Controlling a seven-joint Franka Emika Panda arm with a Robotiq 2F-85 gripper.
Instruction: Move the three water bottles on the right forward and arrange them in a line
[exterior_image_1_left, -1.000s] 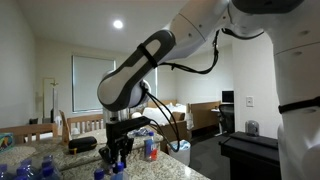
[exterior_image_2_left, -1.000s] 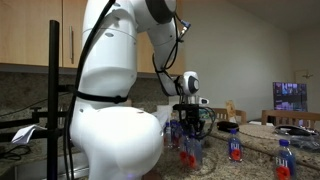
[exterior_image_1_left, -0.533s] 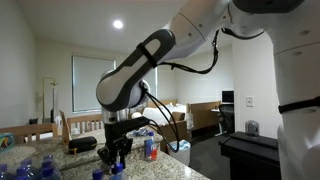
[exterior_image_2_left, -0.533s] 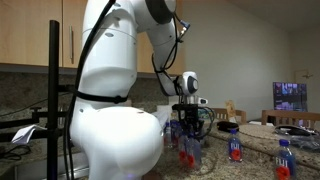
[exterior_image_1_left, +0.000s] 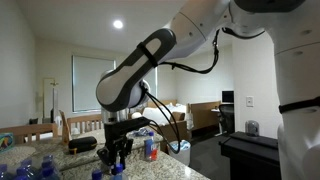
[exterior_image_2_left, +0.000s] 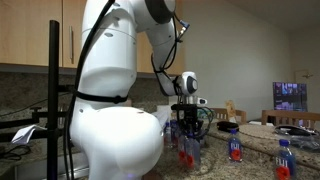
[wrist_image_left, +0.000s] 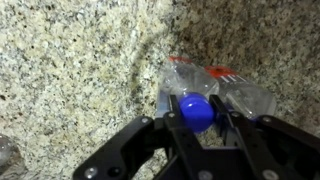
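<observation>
End effector (wrist_image_left: 200, 118) narrow, pinching the blue cap (wrist_image_left: 197, 111) of one water bottle (wrist_image_left: 228, 90), which stands upright on the counter (wrist_image_left: 80, 70). Risk: with a cap-only grip, the bottle may pivot or slip when dragged across the counter.

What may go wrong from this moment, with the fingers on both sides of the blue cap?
1. The gripper meets the bottle only at its blue cap. If the hold is weak, the bottle may slip or tip when it is moved.
2. Another bottle stands close by in an exterior view, and a sideways move may knock it over.
</observation>
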